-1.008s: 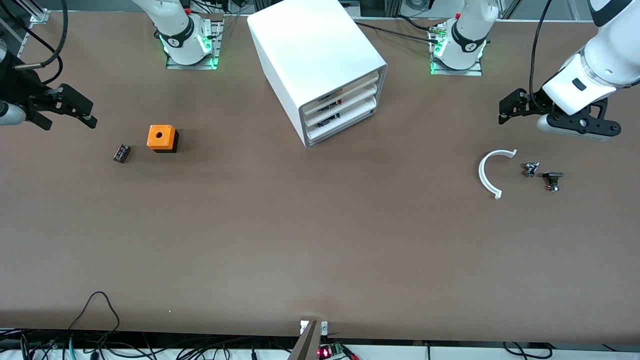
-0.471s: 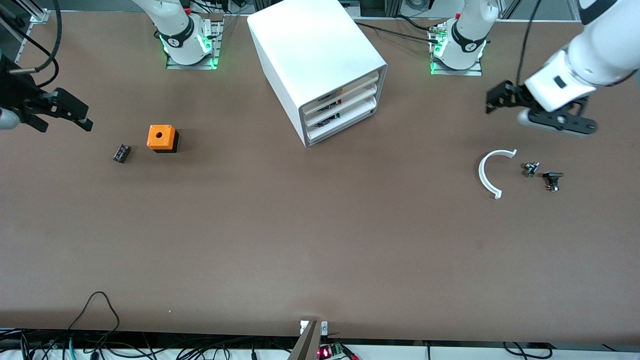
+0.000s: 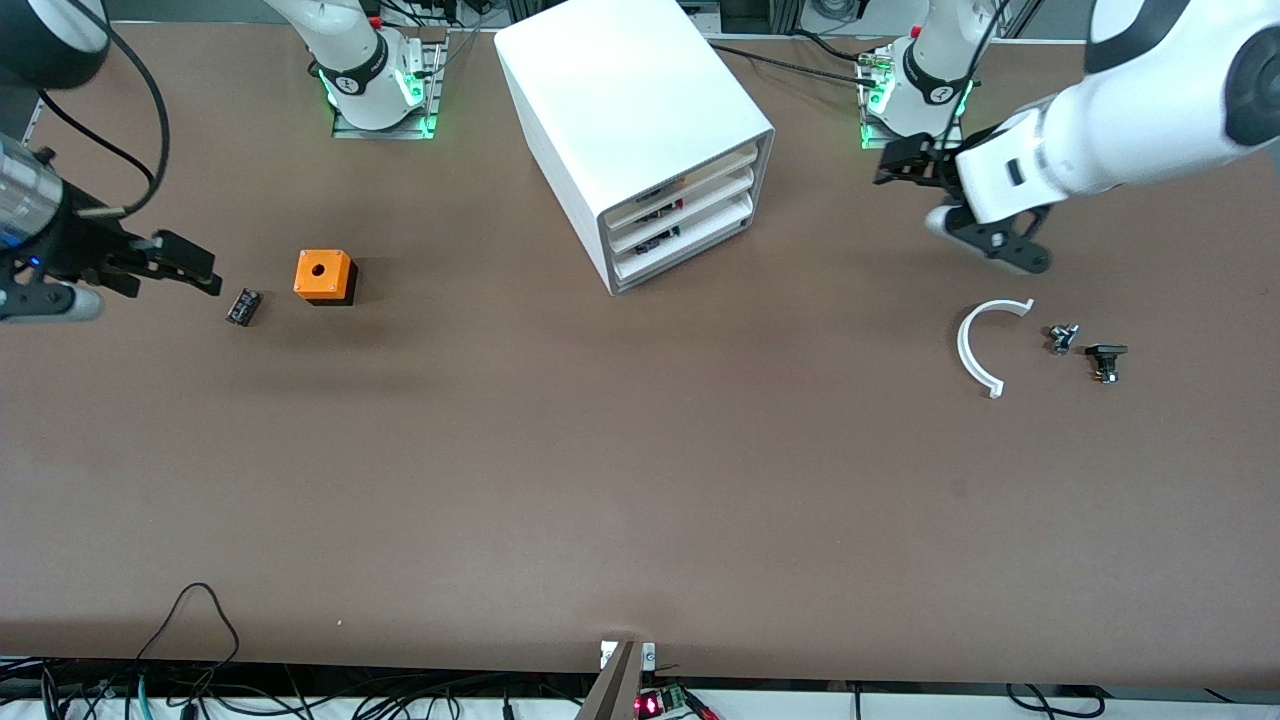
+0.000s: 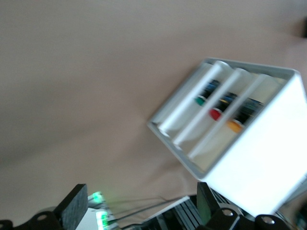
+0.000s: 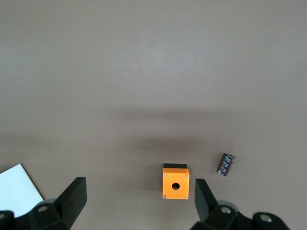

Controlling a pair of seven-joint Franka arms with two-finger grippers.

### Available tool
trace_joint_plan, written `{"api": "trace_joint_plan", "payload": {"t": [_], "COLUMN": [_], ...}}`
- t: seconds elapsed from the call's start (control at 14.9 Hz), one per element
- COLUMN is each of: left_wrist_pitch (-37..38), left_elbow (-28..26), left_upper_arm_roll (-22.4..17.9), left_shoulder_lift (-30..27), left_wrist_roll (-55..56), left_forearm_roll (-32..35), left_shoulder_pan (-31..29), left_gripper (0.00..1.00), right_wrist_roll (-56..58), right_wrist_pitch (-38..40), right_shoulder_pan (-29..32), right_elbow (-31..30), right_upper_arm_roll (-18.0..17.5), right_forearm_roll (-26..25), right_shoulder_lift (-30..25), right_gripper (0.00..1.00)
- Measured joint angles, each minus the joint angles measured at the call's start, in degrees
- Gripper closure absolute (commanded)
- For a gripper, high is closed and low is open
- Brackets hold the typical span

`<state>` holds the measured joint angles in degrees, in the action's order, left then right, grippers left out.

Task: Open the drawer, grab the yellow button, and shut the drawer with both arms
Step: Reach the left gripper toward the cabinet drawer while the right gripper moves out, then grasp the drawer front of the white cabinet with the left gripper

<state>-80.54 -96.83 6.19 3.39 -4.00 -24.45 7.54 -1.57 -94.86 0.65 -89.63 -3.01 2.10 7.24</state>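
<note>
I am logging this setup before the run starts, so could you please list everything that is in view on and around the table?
cabinet: one, white, mid-table near the bases, three trays.
drawer: one, white, uppermost tray, closed.
buttons: three, green, red and orange-yellow caps, one in each tray.
orange cube: one, with a hole, toward the right arm's end.
black component: one, beside the cube.
white arc: one, toward the left arm's end.
small dark parts: two, beside the arc.
left gripper: black, open, over bare table beside the cabinet.
right gripper: black, open, over the table by the black component.
</note>
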Motion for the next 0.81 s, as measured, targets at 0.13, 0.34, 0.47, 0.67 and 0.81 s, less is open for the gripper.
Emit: {"api": "trace_joint_plan", "payload": {"t": [0.13, 0.34, 0.47, 0.67, 0.81], "left_wrist_pitch": [0.23, -0.34, -2.55, -8.86, -14.31], "left_elbow": [-0.08, -0.96, -2.52, -7.43, -11.20], "left_upper_arm_roll": [0.03, 0.05, 0.62, 3.97, 7.38], "left_shoulder_lift": [2.82, 9.16, 13.41, 16.88, 16.95], "left_wrist_roll": [-5.02, -16.15, -26.07, -33.89, -34.92], "left_forearm_roll": [-5.20, -13.66, -16.49, -19.81, -21.51], "left_shoulder_pan": [0.38, 0.50, 0.67, 0.81, 1.04], "left_gripper": [0.00, 0.00, 0.00, 0.00, 0.00], "right_wrist_roll": [-0.01, -0.07, -0.09, -3.04, -5.72], "right_wrist_pitch": [0.09, 0.10, 0.10, 0.13, 0.18], "right_shoulder_pan": [0.00, -0.01, -0.03, -0.35, -1.28], "right_elbow": [-0.15, -0.50, -0.55, -0.56, -0.58], "right_upper_arm_roll": [0.00, -0.01, -0.03, -0.28, -0.58], "right_forearm_roll": [0.00, 0.01, 0.02, 0.03, 0.03], "right_shoulder_lift": [1.69, 3.64, 4.35, 4.98, 5.39], "right_gripper": [0.00, 0.00, 0.00, 0.00, 0.00]}}
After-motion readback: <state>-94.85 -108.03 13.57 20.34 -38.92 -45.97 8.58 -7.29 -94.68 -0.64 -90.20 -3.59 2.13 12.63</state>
